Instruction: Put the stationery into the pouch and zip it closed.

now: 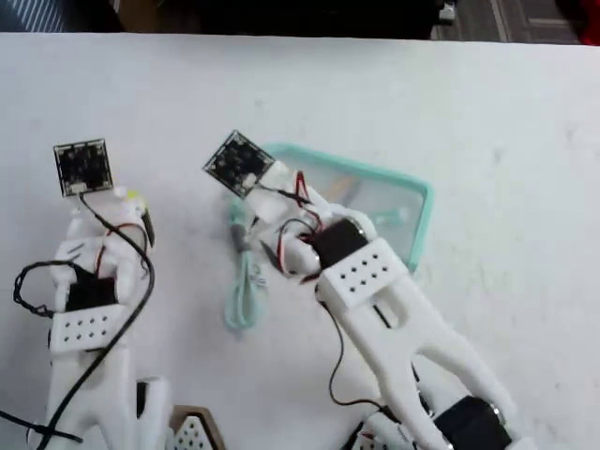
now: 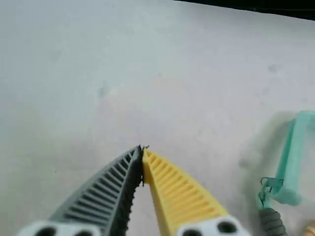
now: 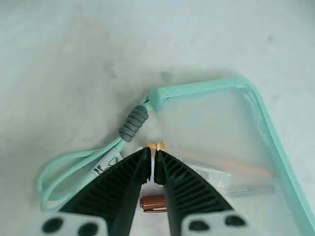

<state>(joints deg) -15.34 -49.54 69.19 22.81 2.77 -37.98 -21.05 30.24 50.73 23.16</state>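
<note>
Right gripper (image 3: 152, 156) is at the gold end of the orange stick poking out of the pouch, per wrist view.

White surface (image 1: 487, 112), flat. Lying on it: one clear, teal-edged pouch (image 1: 425, 217). Teal cord loop (image 1: 246, 292) at its corner.

White bench under soft, even light, with a dark room behind.
The bench (image 1: 506, 122) is matt white with faint grey scuffs and smudges, spreading out ahead of the left gripper (image 2: 142, 150). Well beyond the right gripper (image 3: 151, 153), past the bench's far edge, runs a dark strip (image 1: 281, 14) that ends in grey floor panels (image 1: 525, 19).
</note>
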